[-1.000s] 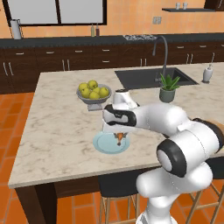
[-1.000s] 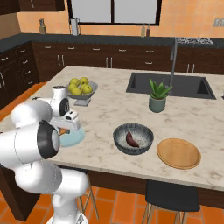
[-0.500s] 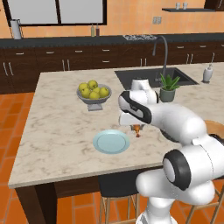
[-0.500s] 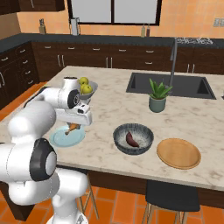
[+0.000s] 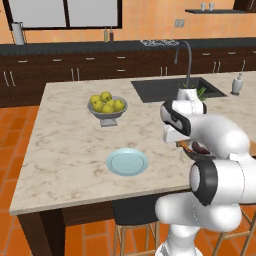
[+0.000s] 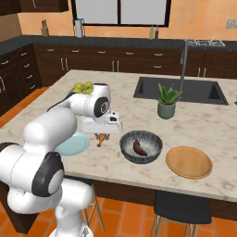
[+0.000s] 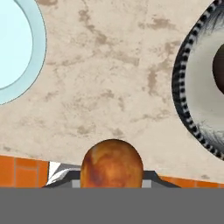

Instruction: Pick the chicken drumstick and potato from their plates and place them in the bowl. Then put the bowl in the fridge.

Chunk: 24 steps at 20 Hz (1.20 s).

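My gripper [image 6: 102,134] is shut on the chicken drumstick [image 6: 100,140], an orange-brown piece hanging just above the counter between the pale blue plate [image 6: 73,145] and the bowl [image 6: 141,147]. The hand view has the drumstick [image 7: 112,164] at the bottom, the blue plate [image 7: 13,48] bare at upper left and the ribbed bowl [image 7: 192,87] at right. The dark potato [image 6: 139,148] lies inside the bowl. The tan wood plate [image 6: 189,162] is bare, right of the bowl. In the left base view my arm hides most of the bowl [image 5: 200,150]. The fridge is out of view.
A grey pedestal bowl of yellow-green fruit [image 5: 106,106] stands behind the blue plate [image 5: 127,162]. A potted plant [image 6: 166,102] sits by the sink [image 6: 180,90] and its tall faucet [image 6: 183,60]. The counter's front edge runs close below the bowl, with stools under it.
My arm has swung right from above the blue plate toward the bowl, carrying the drumstick; the blue plate is left bare.
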Available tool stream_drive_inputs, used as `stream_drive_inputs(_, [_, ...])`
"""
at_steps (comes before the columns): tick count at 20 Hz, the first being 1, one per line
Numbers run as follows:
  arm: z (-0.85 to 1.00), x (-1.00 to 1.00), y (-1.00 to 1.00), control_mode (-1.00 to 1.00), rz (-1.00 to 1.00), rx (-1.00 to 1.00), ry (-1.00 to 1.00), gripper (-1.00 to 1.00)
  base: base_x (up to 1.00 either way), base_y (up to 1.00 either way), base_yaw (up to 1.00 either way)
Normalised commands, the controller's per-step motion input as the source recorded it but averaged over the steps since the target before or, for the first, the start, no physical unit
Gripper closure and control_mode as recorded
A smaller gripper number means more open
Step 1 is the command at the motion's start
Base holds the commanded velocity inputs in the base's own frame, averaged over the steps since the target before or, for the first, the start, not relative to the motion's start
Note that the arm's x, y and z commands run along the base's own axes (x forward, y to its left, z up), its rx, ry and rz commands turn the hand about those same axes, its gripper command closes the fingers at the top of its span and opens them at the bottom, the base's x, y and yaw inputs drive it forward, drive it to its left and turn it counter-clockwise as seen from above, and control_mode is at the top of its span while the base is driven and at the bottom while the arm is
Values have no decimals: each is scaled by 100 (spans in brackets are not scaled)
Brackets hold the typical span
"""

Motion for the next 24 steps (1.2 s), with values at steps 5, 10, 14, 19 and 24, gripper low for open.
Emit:
stream_drive_inputs(5, [0, 3, -100, -100, 13, 2, 0, 100, 0, 0, 0])
stream_drive_inputs(10, [2, 37, -75, -100, 9, 6, 4, 100, 0, 0, 0])
stream_drive_inputs(14, [-24, 58, -42, -100, 8, 1, 1, 100, 0, 0, 0])
stream_drive_inputs(19, [-43, 46, -26, -100, 8, 0, 0, 100, 0, 0, 0])
stream_drive_inputs(24, [-43, 34, -4, -100, 4, 0, 0, 100, 0, 0, 0])
